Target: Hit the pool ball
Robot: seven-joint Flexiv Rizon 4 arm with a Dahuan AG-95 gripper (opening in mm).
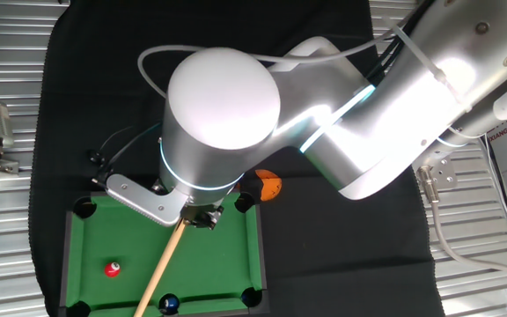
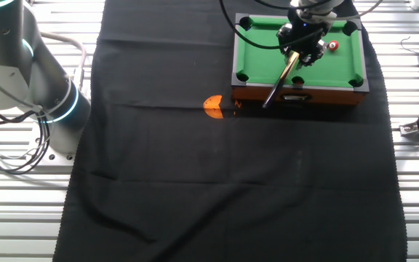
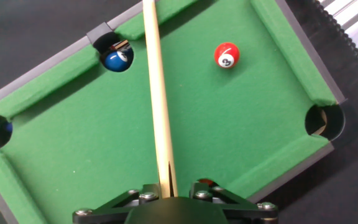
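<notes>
An orange patch [image 1: 268, 186] lies on black cloth [image 2: 195, 167], blue ball [image 3: 116, 60] pocketed.

The glossy silver-white robot arm [image 1: 359, 114] is built of fat rounded cylinders, its big joint capped by a smooth white dome [image 1: 223, 84]; thin rings of teal-white light [image 1: 192, 180] band the seams between links; a pale grey cable [image 1: 236, 55] loops over the top and dark wires run beside it; a flat grey metal bracket with screw heads [image 1: 143, 198] sits below the dome; the black hand [image 3: 166, 208] shows silver screws along its edge; the base column [image 2: 20, 65] looks the same silver, though it is partly cropped.
</notes>
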